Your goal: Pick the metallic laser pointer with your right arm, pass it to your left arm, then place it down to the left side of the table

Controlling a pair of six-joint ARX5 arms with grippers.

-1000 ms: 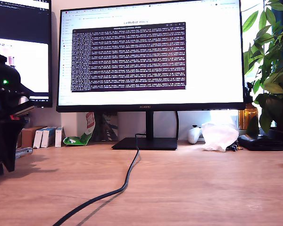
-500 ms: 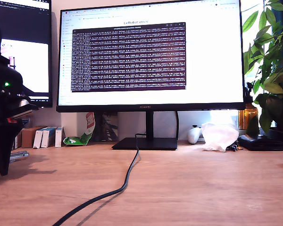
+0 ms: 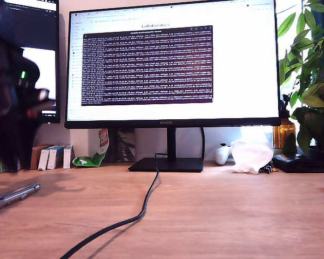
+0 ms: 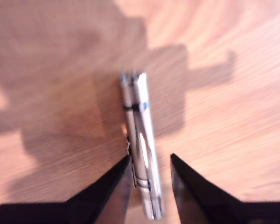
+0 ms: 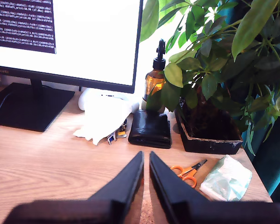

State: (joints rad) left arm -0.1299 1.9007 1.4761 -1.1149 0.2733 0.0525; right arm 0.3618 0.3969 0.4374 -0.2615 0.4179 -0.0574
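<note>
My first pincer [image 4: 149, 161] rose, leaving the laser pointer [image 3: 13, 195] on the table [image 3: 216, 216].

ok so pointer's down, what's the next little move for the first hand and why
Probably lift my first hand straight up and away: the metallic laser pointer lies flat on the table at the exterior view's left, and the open fingers straddle it without gripping.

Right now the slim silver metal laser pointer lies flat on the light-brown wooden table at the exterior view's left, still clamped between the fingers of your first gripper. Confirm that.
Not quite. The slim silver metal laser pointer does lie flat on the light-brown wooden table at the exterior view's left, but it is not clamped. The first wrist view shows my first gripper open, its fingers apart above the pointer.
</note>
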